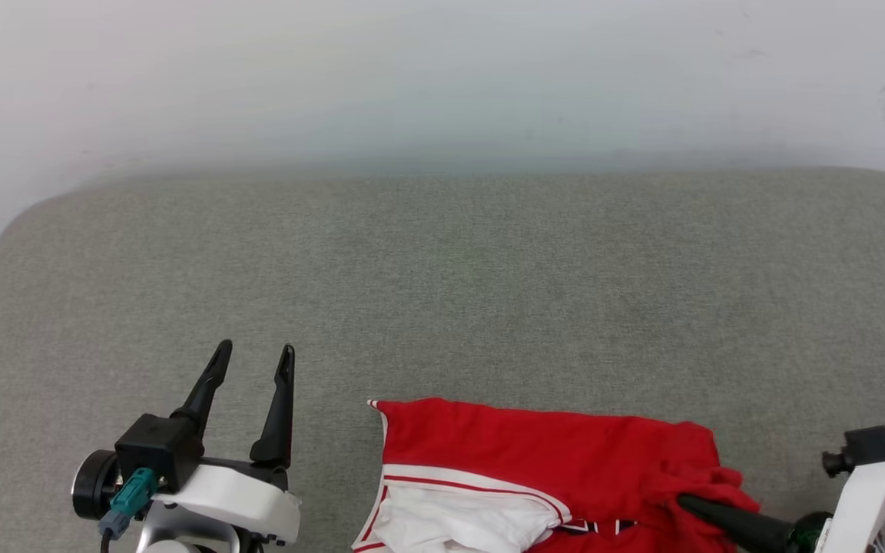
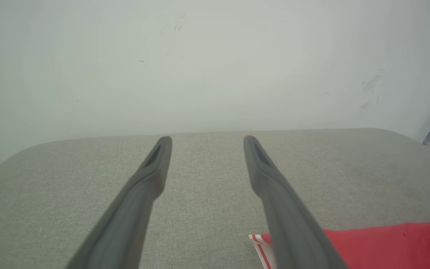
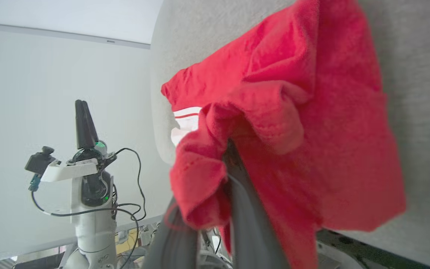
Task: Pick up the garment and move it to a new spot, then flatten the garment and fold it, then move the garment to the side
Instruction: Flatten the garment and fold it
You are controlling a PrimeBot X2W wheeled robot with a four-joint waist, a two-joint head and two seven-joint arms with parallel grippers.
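The garment [image 1: 550, 453], a red jersey with a white part and red-and-white striped trim, lies crumpled at the near edge of the grey fabric-covered table [image 1: 442, 292]. My right gripper [image 1: 684, 503] comes in from the lower right and is shut on a bunched fold at the garment's right end. In the right wrist view, red cloth [image 3: 312, 112] drapes over and around that gripper [image 3: 230, 147], hiding its tips. My left gripper [image 1: 254, 357] stands open over bare table left of the garment, touching nothing. In the left wrist view, its fingers [image 2: 207, 139] are spread, with the garment's corner [image 2: 386, 243] at the lower right.
A pale wall [image 1: 442, 77] rises behind the table's far edge. The table's far corners are rounded [image 1: 35, 215]. The right wrist view shows my left arm [image 3: 88, 175] with dark cables beside the table's edge.
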